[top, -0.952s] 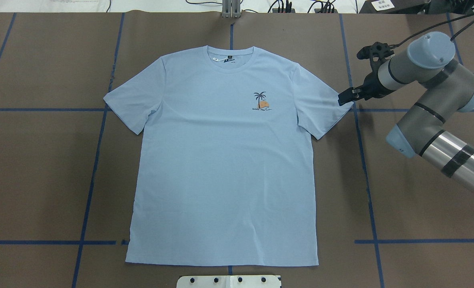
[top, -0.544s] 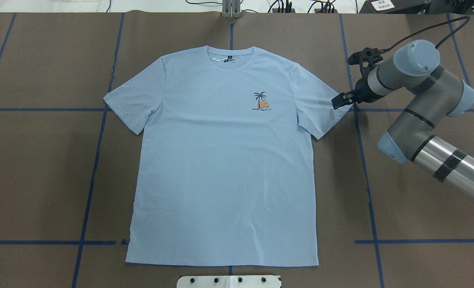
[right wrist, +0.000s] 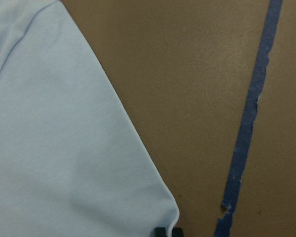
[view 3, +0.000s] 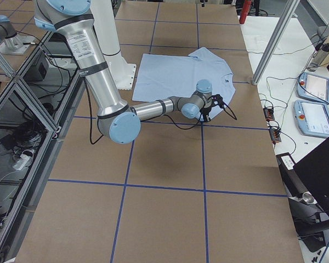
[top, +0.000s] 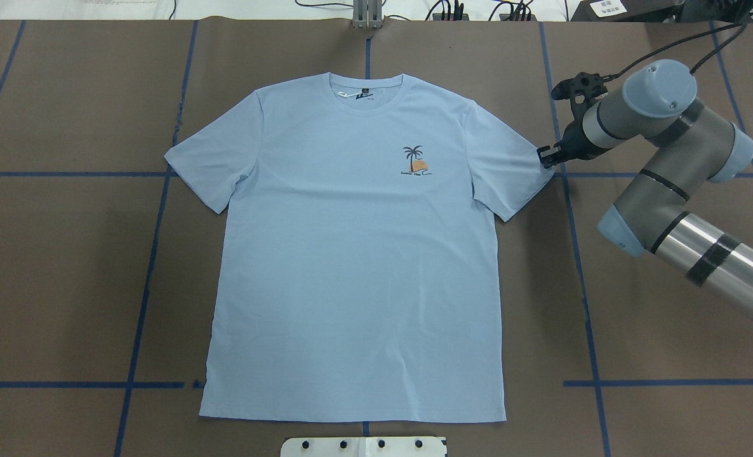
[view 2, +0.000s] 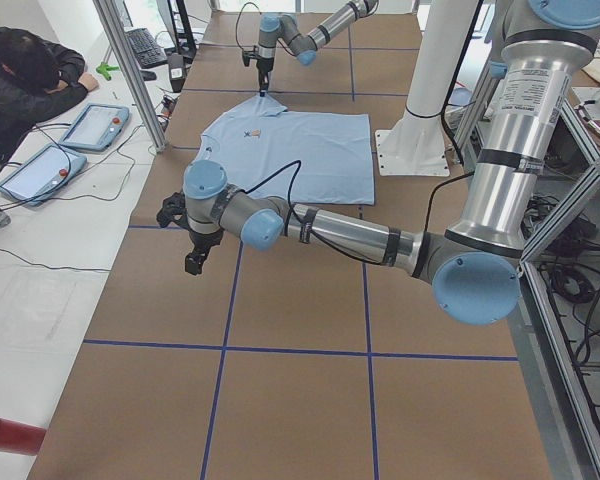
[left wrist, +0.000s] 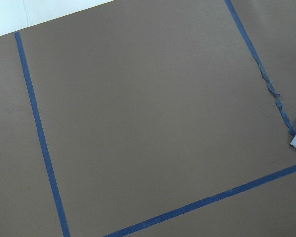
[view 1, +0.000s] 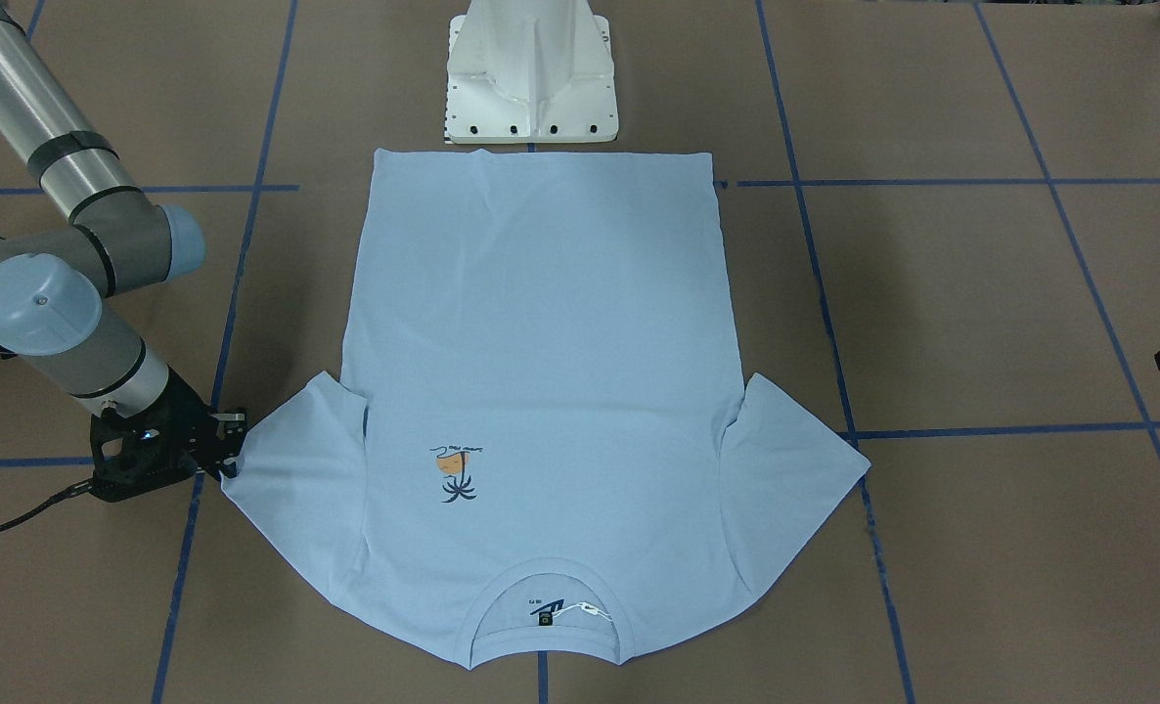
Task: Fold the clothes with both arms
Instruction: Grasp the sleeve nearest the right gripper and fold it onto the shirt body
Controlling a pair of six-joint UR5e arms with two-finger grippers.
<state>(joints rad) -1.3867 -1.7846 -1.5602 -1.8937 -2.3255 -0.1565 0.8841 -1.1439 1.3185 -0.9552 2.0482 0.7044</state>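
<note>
Fingers [top: 543, 152] of the right gripper [top: 546, 158] are seen at the T-shirt's [top: 357, 254] sleeve tip, closure indiscernible; a shallow pinch could be lost.

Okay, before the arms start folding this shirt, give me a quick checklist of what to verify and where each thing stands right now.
1. Shirt lies flat, front up, unfolded: ok.
2. Right gripper at the tip of its sleeve: ok.
3. Right gripper's hold on that sleeve: cannot tell.
4. Left gripper at the other sleeve: not ok, it hangs over bare table, apart from the shirt.
5. Both sleeves spread out: ok.
</note>
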